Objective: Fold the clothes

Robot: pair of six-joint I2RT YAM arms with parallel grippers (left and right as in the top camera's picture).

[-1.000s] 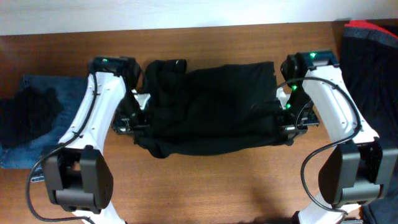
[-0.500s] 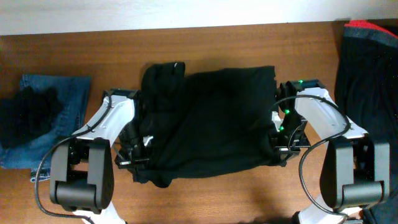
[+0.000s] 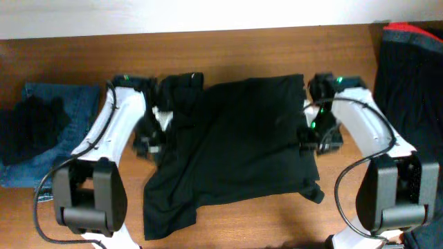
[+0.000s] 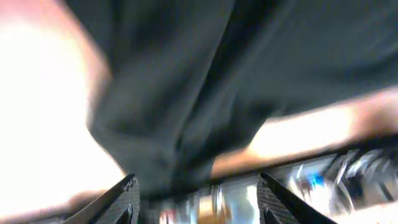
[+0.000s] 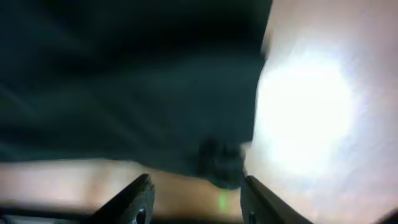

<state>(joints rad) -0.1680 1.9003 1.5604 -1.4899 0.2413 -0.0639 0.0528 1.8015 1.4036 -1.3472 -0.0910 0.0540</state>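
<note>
The clothes in play are a wide black garment (image 3: 239,145) lying on the wooden table (image 3: 242,225), with its front edge rumpled and a flap hanging toward the front left. My left gripper (image 3: 149,138) sits at its left edge and my right gripper (image 3: 315,137) at its right edge. In the left wrist view, blurred, the left gripper (image 4: 199,202) is open with nothing between its fingers and the black cloth (image 4: 186,93) ahead. In the right wrist view the right gripper (image 5: 196,199) is open, with a cloth corner (image 5: 221,165) just ahead of it.
Folded blue jeans (image 3: 69,104) lie at the far left with a crumpled black piece (image 3: 28,128) on them. A dark pile with a red edge (image 3: 412,76) fills the right end. Both arm bases stand at the front edge.
Both grippers have opened and let go of the black garment. They have moved back toward the far side, and the garment's front edge has dropped onto the table.
</note>
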